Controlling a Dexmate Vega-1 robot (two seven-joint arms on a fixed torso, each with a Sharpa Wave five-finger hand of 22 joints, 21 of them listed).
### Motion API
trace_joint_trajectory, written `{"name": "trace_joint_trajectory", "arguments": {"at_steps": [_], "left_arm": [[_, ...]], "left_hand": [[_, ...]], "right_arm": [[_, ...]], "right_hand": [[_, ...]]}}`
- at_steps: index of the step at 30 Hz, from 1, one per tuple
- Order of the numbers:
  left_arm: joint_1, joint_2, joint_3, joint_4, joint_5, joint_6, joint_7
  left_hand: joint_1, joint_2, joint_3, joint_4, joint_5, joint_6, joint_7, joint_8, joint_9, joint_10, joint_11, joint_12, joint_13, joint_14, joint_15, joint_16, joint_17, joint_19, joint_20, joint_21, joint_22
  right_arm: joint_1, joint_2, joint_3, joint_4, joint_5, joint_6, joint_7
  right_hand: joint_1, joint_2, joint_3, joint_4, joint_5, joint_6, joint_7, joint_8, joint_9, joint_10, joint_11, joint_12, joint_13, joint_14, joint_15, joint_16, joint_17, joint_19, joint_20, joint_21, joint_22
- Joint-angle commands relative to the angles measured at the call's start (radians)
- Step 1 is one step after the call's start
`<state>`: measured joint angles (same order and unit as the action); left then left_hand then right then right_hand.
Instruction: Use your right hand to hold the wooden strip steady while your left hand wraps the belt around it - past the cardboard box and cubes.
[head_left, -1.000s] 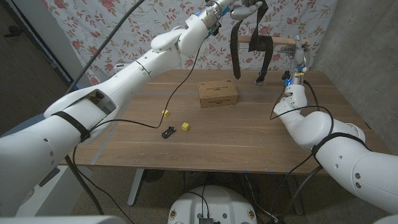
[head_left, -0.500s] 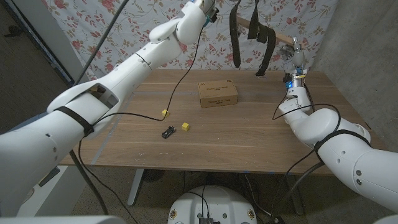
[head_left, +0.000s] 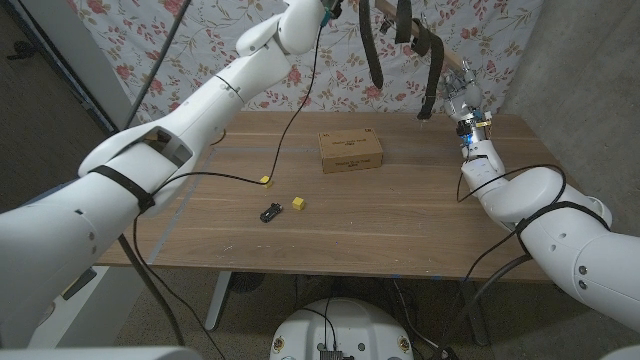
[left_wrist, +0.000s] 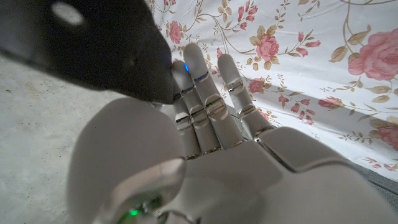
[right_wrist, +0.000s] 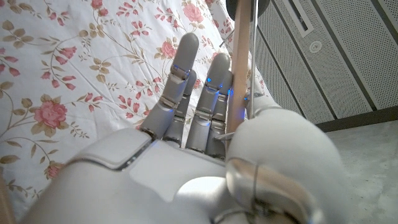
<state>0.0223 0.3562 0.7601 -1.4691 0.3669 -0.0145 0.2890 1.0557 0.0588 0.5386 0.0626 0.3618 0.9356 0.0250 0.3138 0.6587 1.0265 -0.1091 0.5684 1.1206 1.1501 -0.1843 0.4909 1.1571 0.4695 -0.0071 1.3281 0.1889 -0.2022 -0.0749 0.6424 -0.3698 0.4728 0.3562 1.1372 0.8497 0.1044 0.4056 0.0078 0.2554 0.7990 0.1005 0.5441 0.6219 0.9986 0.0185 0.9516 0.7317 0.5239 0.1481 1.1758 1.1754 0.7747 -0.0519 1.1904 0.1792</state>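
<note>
Near centre of the brown wooden desk (head_left: 400, 215): small black object (head_left: 270, 212), yellow cube (head_left: 298, 203); a second yellow cube (head_left: 265, 181) just left. Farther back, flat cardboard box (head_left: 350, 151). Far right, above the desk, right robot hand (head_left: 462, 92) grips the slim light wooden strip (right_wrist: 239, 68), fingers closed around it. Dark belt (head_left: 432, 60) loops over the strip, ends hanging. Left robot hand (left_wrist: 205, 118) raised by the floral curtain (head_left: 250, 20), fingers extended, dark blurred shape against them; grasp unclear.
</note>
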Motion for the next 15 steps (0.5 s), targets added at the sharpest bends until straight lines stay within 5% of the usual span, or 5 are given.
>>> {"name": "trace_joint_trajectory", "arguments": {"at_steps": [1,6,9,13,15], "left_arm": [[0.003,-0.003,-0.024,0.009,-0.014,0.124,0.043],[0.013,0.004,-0.036,0.011,-0.029,0.146,0.062],[0.021,0.004,-0.047,0.015,-0.055,0.145,0.065],[0.028,-0.008,-0.077,0.030,-0.134,0.139,0.038],[0.030,-0.018,-0.096,0.031,-0.186,0.159,0.010]], "left_hand": [[0.081,0.075,0.051,-0.087,-0.026,0.046,0.052,-0.015,-0.012,0.028,-0.015,-0.009,-0.012,0.010,0.003,0.008,-0.009,0.010,0.001,0.018,0.002],[0.098,0.086,0.030,-0.130,-0.083,0.060,0.067,-0.050,-0.043,0.067,-0.001,-0.040,-0.085,0.035,-0.009,0.008,-0.050,0.025,-0.013,0.034,0.001],[0.103,0.085,0.022,-0.150,-0.113,0.061,0.076,-0.072,-0.062,0.078,0.003,-0.052,-0.110,0.051,-0.005,0.004,-0.077,0.031,-0.017,0.040,-0.001],[0.122,0.084,0.014,-0.199,-0.173,-0.001,0.036,-0.130,-0.100,0.099,0.008,-0.088,-0.177,0.077,-0.013,0.000,-0.119,0.042,-0.014,0.055,-0.002],[0.127,0.084,0.015,-0.210,-0.178,-0.002,0.035,-0.131,-0.108,0.111,0.011,-0.100,-0.202,0.106,-0.021,-0.003,-0.146,0.042,-0.016,0.059,-0.002]], "right_arm": [[0.042,-0.017,0.106,0.012,-0.158,-0.211,0.092],[0.068,0.002,0.209,0.006,-0.211,-0.329,0.092],[0.063,0.044,0.275,-0.065,-0.221,-0.419,0.120],[0.085,0.051,0.329,-0.065,-0.273,-0.458,0.122],[0.090,0.050,0.342,-0.065,-0.297,-0.460,0.125]], "right_hand": [[0.058,0.049,0.008,-0.009,0.002,0.165,-0.052,0.006,0.001,0.001,-0.002,0.007,0.003,0.395,-0.360,0.277,0.061,-0.171,-0.112,0.002,0.001],[0.059,0.049,0.009,-0.011,0.001,0.166,-0.052,0.007,0.001,0.004,-0.004,0.007,0.001,0.396,-0.360,0.281,0.061,-0.168,-0.111,0.003,0.001],[0.060,0.049,0.010,-0.013,0.000,0.169,-0.051,0.007,0.000,0.006,-0.010,0.008,0.002,0.397,-0.360,0.283,0.061,-0.167,-0.110,0.003,0.000],[0.061,0.050,0.011,-0.015,-0.001,0.168,-0.051,0.009,0.003,0.007,-0.008,0.010,0.004,0.398,-0.360,0.286,0.061,-0.167,-0.111,0.002,0.000],[0.061,0.050,0.012,-0.016,-0.002,0.164,-0.054,0.008,0.005,0.004,-0.008,0.010,0.006,0.397,-0.360,0.288,0.061,-0.171,-0.112,0.000,0.000]]}}
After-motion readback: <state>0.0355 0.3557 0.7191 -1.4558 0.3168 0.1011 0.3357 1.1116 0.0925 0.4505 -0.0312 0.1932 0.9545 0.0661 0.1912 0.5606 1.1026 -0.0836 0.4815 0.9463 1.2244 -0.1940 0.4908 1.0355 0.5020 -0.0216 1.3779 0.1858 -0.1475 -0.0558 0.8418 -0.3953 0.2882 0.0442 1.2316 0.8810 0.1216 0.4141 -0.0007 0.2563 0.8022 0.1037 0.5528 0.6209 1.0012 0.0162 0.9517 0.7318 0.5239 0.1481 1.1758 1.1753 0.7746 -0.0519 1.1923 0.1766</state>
